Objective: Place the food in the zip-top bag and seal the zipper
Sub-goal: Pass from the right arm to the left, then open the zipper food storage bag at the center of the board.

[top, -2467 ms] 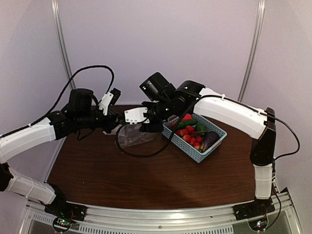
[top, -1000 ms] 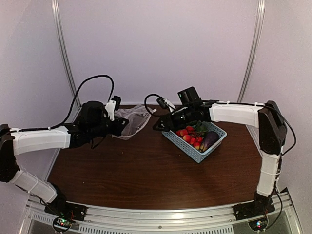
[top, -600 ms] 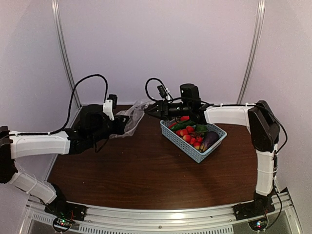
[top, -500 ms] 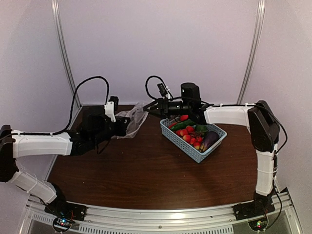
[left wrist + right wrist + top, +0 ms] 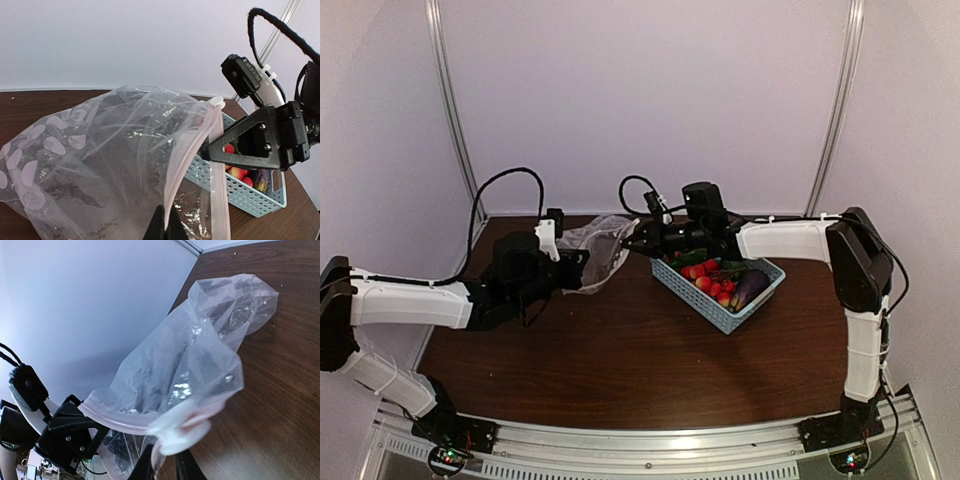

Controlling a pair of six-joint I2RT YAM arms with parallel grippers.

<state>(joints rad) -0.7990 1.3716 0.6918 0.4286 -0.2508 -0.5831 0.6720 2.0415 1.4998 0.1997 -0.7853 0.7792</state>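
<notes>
The left arm (image 5: 415, 300) stretches low from the near left toward the basket (image 5: 738, 305). The left gripper (image 5: 165, 226) is clamped tight on the bag's (image 5: 595, 245) mouth edge, just left of the basket. The bag's zipper (image 5: 186, 159) is parted. The food (image 5: 715, 280) lies in the basket. The right arm (image 5: 785, 240) reaches leftward over the basket's far side, and the right gripper (image 5: 164, 466) is narrowed, pinching the bag's zipper end.

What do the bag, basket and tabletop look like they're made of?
The zip-top bag: thin clear plastic film, glossy; it crinkles and glints, with pale printed spots. The basket: light blue plastic, seemingly rigid and moulded, with rows of slots in its walls. The tabletop: dark brown wood or wood-look laminate, slight sheen; which one is unclear.
</notes>
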